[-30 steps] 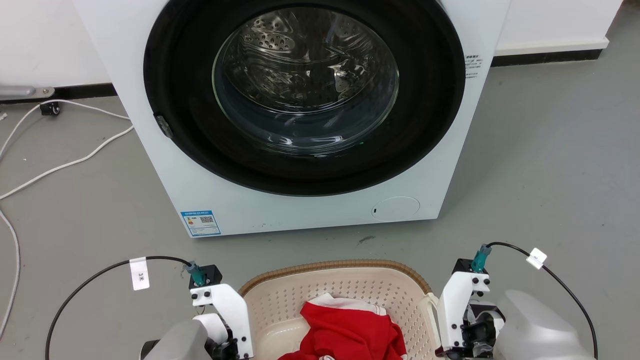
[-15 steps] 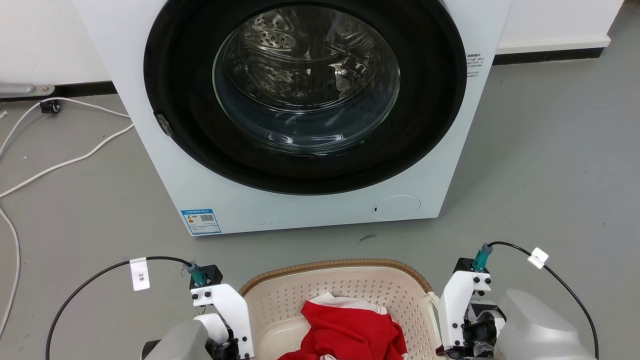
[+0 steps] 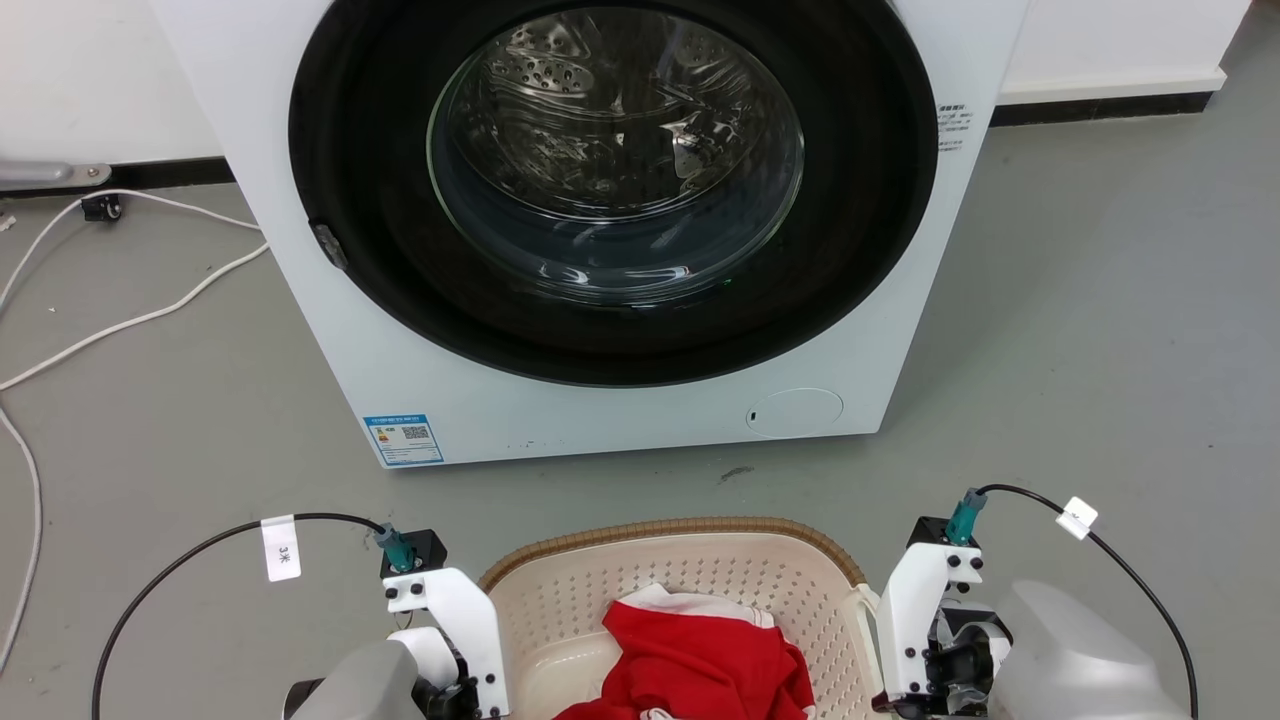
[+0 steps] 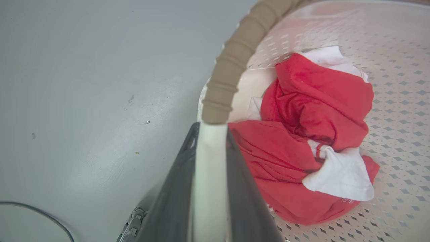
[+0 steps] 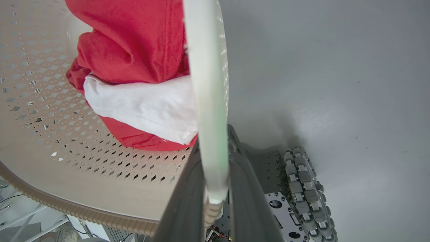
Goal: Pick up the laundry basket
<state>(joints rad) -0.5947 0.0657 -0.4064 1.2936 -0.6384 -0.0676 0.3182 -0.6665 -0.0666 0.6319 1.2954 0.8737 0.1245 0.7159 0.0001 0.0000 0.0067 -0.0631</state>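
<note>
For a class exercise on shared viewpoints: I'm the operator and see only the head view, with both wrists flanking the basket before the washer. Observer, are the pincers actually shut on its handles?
Observer: The left pincer is shut on a white plastic side handle of the cream perforated plastic laundry basket.
Operator: And the right?
Observer: The right pincer is shut on the other white handle.
Operator: Is laundry spilling over?
Observer: No; the crumpled red-and-white cloth garment lies inside.
</note>
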